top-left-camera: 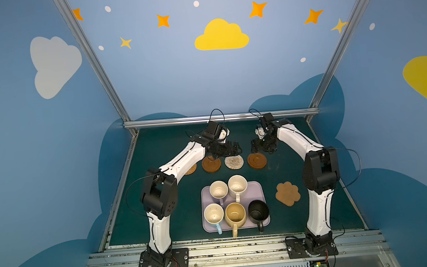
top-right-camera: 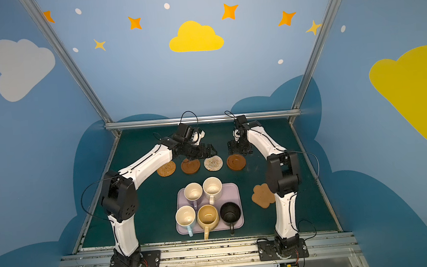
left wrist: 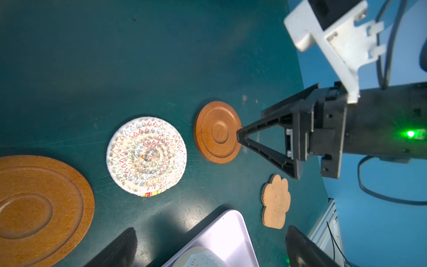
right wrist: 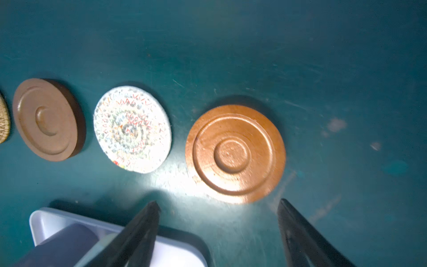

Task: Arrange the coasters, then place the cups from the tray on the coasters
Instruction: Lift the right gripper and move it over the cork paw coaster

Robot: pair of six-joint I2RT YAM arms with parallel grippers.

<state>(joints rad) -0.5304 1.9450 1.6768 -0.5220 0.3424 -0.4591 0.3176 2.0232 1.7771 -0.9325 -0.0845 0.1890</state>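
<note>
Coasters lie in a row across the table (top-left-camera: pixel 188 219), at 12 o'clock from the tray (top-left-camera: pixel 256 190). Reading from 9 o'clock to 3 o'clock, in both top views, they are the tan woven round (top-right-camera: pixel 166 168), the first brown disc (top-left-camera: pixel 211 164), the whitish woven round (top-left-camera: pixel 234 162) and the second brown disc (top-left-camera: pixel 257 160). All four lie flat, near one another with table showing between them. The paw-shaped cork coaster (top-left-camera: pixel 287 193) lies alone, well apart from the row, at 3 o'clock from the tray.

All five cups stand upright in the tray, handles toward 6 o'clock. The lilac cup (top-left-camera: pixel 218 189) is at 11 o'clock, the cream-white cup (top-left-camera: pixel 237 185) at 1 o'clock, the light blue cup (top-left-camera: pixel 213 214) at 7 o'clock, the mustard cup (top-left-camera: pixel 235 214) at 6 o'clock and the black cup (top-left-camera: pixel 258 210) at 5 o'clock. No coaster carries a cup.

The left pincer (left wrist: pixel 211 230) hangs above the row near the whitish woven round, its jaws spread wide with nothing between them. The right pincer (right wrist: pixel 218 203) is low at the 12 o'clock side of the second brown disc, jaws well apart and gripping nothing. The disc lies flat on the table just beyond its tips. Whether a tip touches the disc's edge I cannot tell.
</note>
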